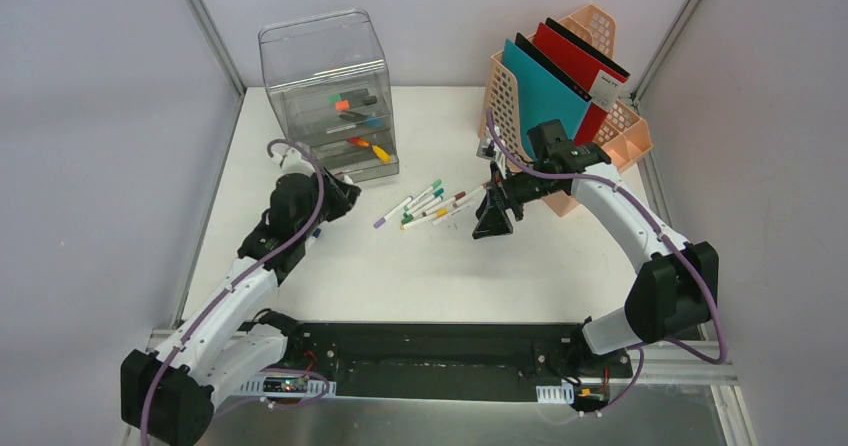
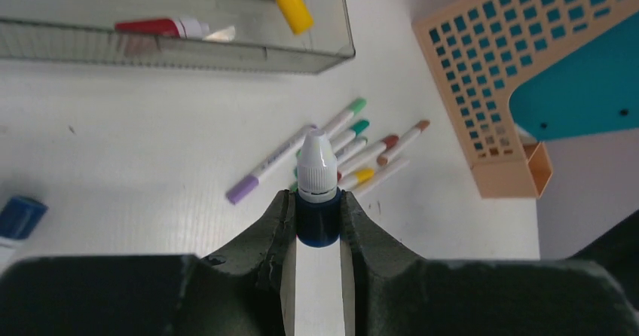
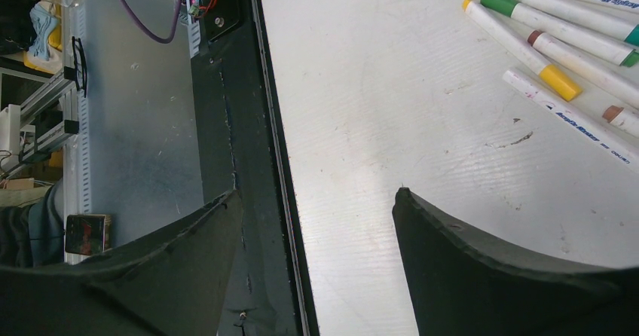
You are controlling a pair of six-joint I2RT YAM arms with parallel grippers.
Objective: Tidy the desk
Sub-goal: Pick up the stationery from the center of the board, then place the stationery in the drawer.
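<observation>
Along the bottom edge of the top view, the black and aluminium rail [image 1: 440, 361] carries both arm bases, and the white tabletop [image 1: 420, 276] spreads from it up to the grey walls. Left of centre, the left gripper [image 2: 316, 219] has its fingers clenched on a marker [image 2: 316, 166] with a dark blue barrel and a white cap that sticks out past the fingertips; no print shows on it. At the left edge of the left wrist view a blue-capped marker [image 2: 19, 215] lies on the tabletop. Right of centre, the right gripper [image 3: 316, 223] hangs over the tabletop with its fingers spread wide and nothing between them. Between the two grippers lies a loose fan of markers [image 1: 430, 206], capped purple, green, teal, brown and yellow. Several barrels bear dark lettering in the right wrist view, too small to read. Farther up, at upper left, a clear plastic drawer unit [image 1: 330, 96] stands on the tabletop, with a red-capped pen [image 2: 162, 27] and a yellow one [image 2: 290, 1] in its bottom drawer. At upper right a peach perforated file rack [image 1: 615, 136] holds a teal folder [image 1: 540, 86], a red folder [image 1: 575, 56] and black ones, all leaning. A white label [image 1: 606, 88] sits on one, its writing unreadable. The right arm crosses in front of the rack's lower part.
</observation>
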